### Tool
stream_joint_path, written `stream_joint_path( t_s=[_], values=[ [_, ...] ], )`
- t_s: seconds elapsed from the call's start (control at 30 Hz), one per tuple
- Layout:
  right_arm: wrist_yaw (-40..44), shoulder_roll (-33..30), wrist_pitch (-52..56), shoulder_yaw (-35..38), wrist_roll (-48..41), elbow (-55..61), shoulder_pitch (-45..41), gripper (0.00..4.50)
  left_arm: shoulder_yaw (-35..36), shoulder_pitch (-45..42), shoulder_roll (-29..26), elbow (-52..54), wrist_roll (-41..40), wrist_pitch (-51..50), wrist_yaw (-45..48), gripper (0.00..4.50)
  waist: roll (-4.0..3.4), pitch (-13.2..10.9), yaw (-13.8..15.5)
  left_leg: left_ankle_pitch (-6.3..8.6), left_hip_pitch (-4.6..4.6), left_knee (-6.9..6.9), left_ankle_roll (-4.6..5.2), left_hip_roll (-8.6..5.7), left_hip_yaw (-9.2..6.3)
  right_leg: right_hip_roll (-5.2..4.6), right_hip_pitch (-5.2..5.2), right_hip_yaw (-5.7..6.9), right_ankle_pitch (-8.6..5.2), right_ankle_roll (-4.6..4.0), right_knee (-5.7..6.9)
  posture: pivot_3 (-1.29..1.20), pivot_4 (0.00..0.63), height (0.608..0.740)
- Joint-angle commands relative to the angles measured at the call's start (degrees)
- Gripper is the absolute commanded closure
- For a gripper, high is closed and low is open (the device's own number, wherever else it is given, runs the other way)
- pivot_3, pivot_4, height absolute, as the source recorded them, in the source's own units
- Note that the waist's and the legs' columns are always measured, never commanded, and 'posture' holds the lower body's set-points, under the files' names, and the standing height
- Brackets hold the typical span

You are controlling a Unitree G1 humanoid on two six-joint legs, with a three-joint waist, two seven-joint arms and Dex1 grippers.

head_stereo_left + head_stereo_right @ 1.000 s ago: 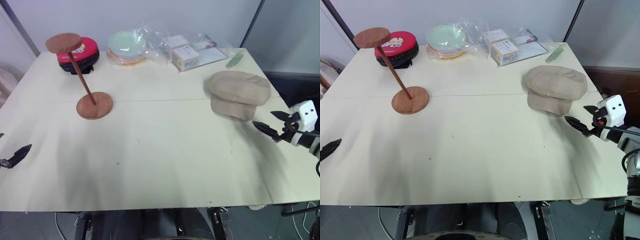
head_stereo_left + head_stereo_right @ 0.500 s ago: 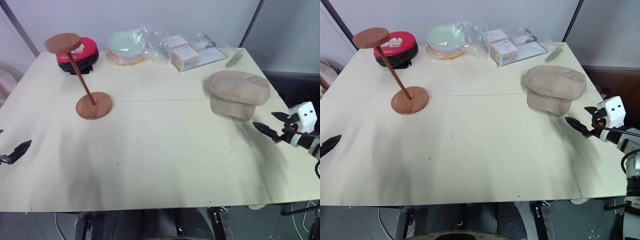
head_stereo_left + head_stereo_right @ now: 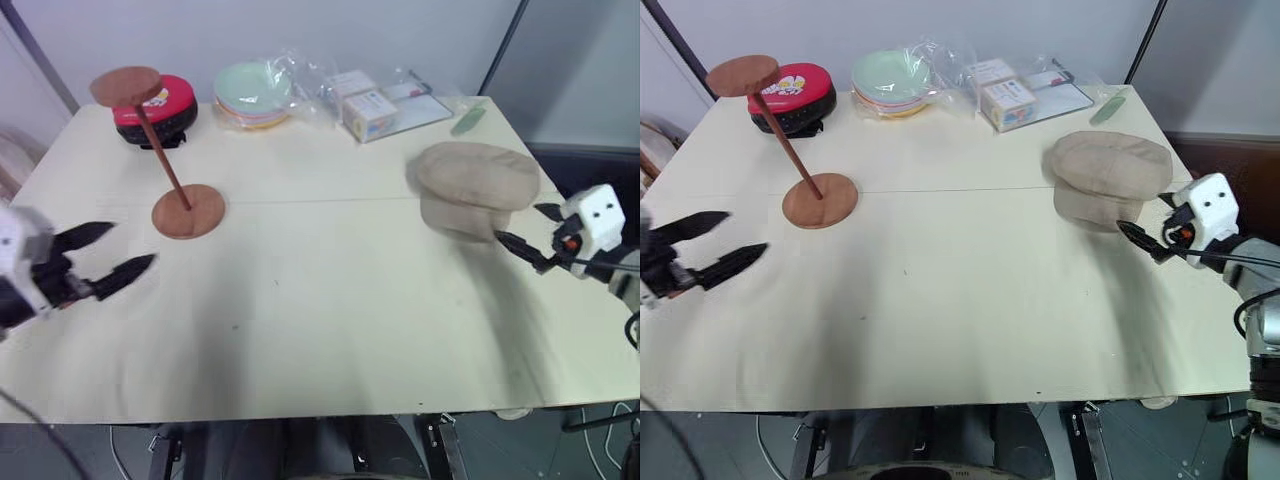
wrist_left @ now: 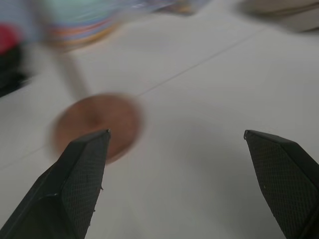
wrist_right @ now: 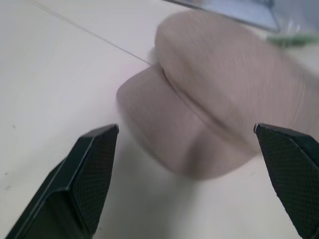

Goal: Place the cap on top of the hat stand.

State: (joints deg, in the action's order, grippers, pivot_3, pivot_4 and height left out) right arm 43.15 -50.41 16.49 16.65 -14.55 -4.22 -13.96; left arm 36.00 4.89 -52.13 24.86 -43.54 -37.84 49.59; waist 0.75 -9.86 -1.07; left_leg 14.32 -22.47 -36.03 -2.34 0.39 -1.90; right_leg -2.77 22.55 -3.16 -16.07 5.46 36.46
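Observation:
The beige cap (image 3: pixel 477 186) lies on the right side of the table, brim toward me. My right gripper (image 3: pixel 522 232) hovers open just in front of its brim, not touching; the cap (image 5: pixel 219 89) fills the space ahead between the fingers (image 5: pixel 89 174). The reddish-brown hat stand (image 3: pixel 187 209) stands at the far left, its slanted rod rising to a round disc top (image 3: pixel 126 86). My left gripper (image 3: pixel 110 252) is open over the table's left side, near the stand's base (image 4: pixel 97 122), with nothing in it.
A red-and-black round appliance (image 3: pixel 160 112) sits behind the stand. Stacked pastel plates (image 3: pixel 254 94) in plastic wrap, small boxes (image 3: pixel 370 112) and a green item (image 3: pixel 468 120) line the far edge. The table's middle (image 3: pixel 320 290) is bare.
My left gripper has swung in from the left edge toward the stand's base. My right gripper has edged closer to the cap's brim and rolled a little.

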Motion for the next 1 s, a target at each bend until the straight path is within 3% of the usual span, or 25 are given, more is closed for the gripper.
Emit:
stream_joint_path(
  t_s=[0.03,0.17,0.37,0.5,0.7,0.8,1.0],
  values=[
    [-6.6,1.6,-2.2,-4.7,7.9,6.7,1.1,0.04,-5.6,-3.9,-1.2,5.7,-4.8,-3.7,-0.8,0.00,0.00,0.0,-0.1,0.00,0.00,0.00,0.00,0.00,0.00,0.03,0.01,0.00,0.00,0.00,0.01,0.00,0.150,0.740],
    [-14.2,3.7,-6.3,-12.9,20.1,6.6,0.5,0.04,-13.1,-11.4,-0.8,7.2,-6.8,-5.9,-1.5,0.00,0.01,0.0,0.0,0.00,0.00,-0.03,0.00,-0.03,0.01,0.10,0.02,-0.02,0.00,0.00,0.04,0.00,0.150,0.740],
    [-26.5,7.0,-9.8,-21.9,34.7,-5.9,-6.4,0.04,-19.6,-19.9,0.1,5.6,-6.8,-6.4,-1.1,0.00,0.03,0.0,-0.1,-0.01,-0.03,-0.09,-0.01,-0.20,0.02,0.09,0.07,-0.04,0.00,0.00,0.09,0.00,0.150,0.740],
    [-33.0,8.3,-12.4,-24.5,39.6,-15.7,-12.2,0.04,-20.8,-22.0,0.1,4.2,-6.0,-5.9,-0.8,0.00,0.05,0.0,-0.2,-0.01,-0.03,-0.09,-0.01,-0.25,0.02,0.09,0.12,-0.07,0.01,0.02,0.22,0.00,0.150,0.740],
    [-35.6,9.8,-19.9,-28.9,42.7,-28.6,-17.9,0.04,-21.5,-23.8,1.1,3.7,-6.4,-6.2,-1.3,0.00,0.12,-0.1,-0.5,-0.01,0.00,-0.14,-0.01,-0.29,0.00,0.10,0.20,-0.09,0.01,0.03,0.55,0.00,0.150,0.740],
    [-35.9,10.3,-22.8,-29.8,43.1,-32.5,-19.9,0.93,-21.8,-23.5,1.4,3.8,-5.8,-5.8,-1.3,0.00,0.13,-0.1,-1.2,-0.01,0.04,-0.17,-0.01,-0.29,-0.01,0.09,0.17,-0.10,0.01,0.04,0.62,0.00,0.150,0.740],
    [-36.0,11.0,-25.1,-30.0,43.1,-34.9,-21.1,4.01,-21.4,-23.6,1.8,4.0,-6.1,-6.1,-2.0,0.00,0.13,-0.1,-1.6,-0.02,0.05,-0.17,-0.01,-0.30,-0.06,0.11,0.17,-0.10,0.02,0.05,0.67,0.00,0.150,0.740]
  ],
)
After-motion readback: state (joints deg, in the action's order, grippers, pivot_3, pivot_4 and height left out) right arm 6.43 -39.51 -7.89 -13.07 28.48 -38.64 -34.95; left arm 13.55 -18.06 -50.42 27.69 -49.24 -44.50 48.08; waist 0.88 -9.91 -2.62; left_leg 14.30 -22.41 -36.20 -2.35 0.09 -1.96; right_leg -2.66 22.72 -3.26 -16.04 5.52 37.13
